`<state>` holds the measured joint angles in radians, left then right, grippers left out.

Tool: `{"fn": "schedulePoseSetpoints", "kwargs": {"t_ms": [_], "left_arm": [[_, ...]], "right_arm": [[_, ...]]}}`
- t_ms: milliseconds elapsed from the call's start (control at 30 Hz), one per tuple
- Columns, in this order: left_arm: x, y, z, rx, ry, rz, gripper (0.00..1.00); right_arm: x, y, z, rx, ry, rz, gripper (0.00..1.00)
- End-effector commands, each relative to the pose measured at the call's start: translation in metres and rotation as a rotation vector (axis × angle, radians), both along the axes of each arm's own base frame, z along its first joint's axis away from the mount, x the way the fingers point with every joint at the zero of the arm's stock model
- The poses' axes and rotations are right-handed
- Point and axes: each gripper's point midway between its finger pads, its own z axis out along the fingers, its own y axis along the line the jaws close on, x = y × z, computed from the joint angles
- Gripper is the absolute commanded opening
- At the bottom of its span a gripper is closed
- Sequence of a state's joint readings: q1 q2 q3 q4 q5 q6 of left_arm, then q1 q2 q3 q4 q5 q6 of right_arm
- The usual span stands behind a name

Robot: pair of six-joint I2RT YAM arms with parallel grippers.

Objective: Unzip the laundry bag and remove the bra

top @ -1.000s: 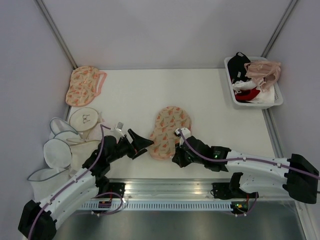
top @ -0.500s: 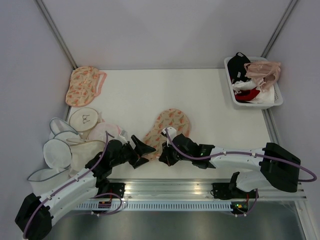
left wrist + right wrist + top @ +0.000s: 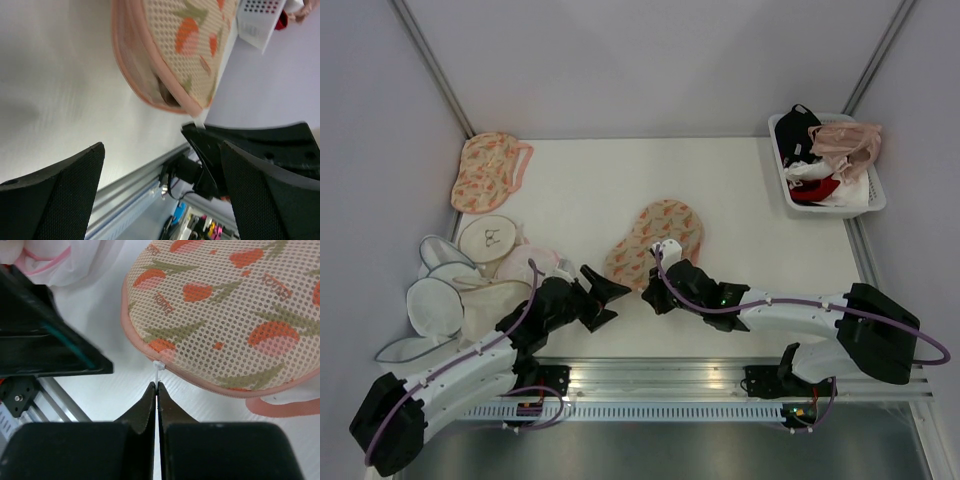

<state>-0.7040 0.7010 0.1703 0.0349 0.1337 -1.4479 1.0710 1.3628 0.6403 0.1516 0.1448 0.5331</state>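
Unzipping, early stage | laundry bag mid-counter, toward near edge | right fingers pinched shut on zip pull | left fingers spread wide, empty, beside bag | seam apparently gapes partway | bra presumably inside, not clearly seen | left: finish zip, extract bra

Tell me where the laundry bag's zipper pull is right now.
In the right wrist view, the white zipper pull hangs off the lower edge of the laundry bag, pinched in the right gripper.
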Motion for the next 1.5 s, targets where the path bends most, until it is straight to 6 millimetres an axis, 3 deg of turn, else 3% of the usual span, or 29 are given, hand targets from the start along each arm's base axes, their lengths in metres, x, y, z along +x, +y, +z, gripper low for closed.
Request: {"fn": "schedulePoseSetpoints", "kwargs": {"t_ms": [0, 167, 333, 500, 600, 633, 667, 767, 867, 1133, 1267, 1467], "left_arm": [[0.028, -0.006, 0.011, -0.056, -0.028, 0.109, 1.00], [0.044, -0.015, -0.002, -0.046, -0.017, 0.141, 1.00], [0.058, -0.017, -0.007, -0.036, -0.025, 0.206, 0.99], [0.065, -0.010, 0.002, -0.029, -0.072, 0.248, 0.84], [0.067, -0.010, 0.007, -0.028, -0.094, 0.248, 0.59], [0.067, -0.011, 0.009, -0.028, -0.098, 0.242, 0.38], [0.067, -0.011, 0.009, -0.026, -0.097, 0.240, 0.28], [0.066, -0.015, 0.007, -0.023, -0.089, 0.220, 0.04], [0.065, -0.015, 0.004, -0.008, -0.088, 0.209, 0.02], [0.061, -0.008, 0.001, 0.057, -0.142, 0.134, 0.02], [0.055, -0.014, 0.000, 0.066, -0.156, 0.011, 0.02], [0.050, -0.030, 0.011, 0.044, -0.234, -0.189, 0.02]], "right_arm": [[-0.004, 0.029, 0.031, 0.138, -0.034, 0.092, 0.01], [-0.024, 0.039, 0.030, 0.169, 0.005, 0.214, 0.01], [-0.032, 0.036, 0.021, 0.131, 0.030, 0.259, 0.00], [-0.035, 0.025, 0.008, 0.064, 0.050, 0.252, 0.00], [-0.034, 0.020, 0.004, 0.051, 0.055, 0.236, 0.00], [-0.034, 0.018, 0.002, 0.046, 0.058, 0.228, 0.00], [-0.034, 0.017, 0.002, 0.046, 0.059, 0.224, 0.01], [-0.032, 0.015, 0.000, 0.031, 0.057, 0.206, 0.01], [-0.025, 0.007, -0.003, -0.025, 0.054, 0.160, 0.00], [0.012, -0.079, -0.036, -0.440, 0.049, -0.211, 0.00], [0.037, -0.110, -0.035, -0.495, 0.022, -0.354, 0.00], [0.073, -0.131, -0.046, -0.512, 0.028, -0.410, 0.00]]}}
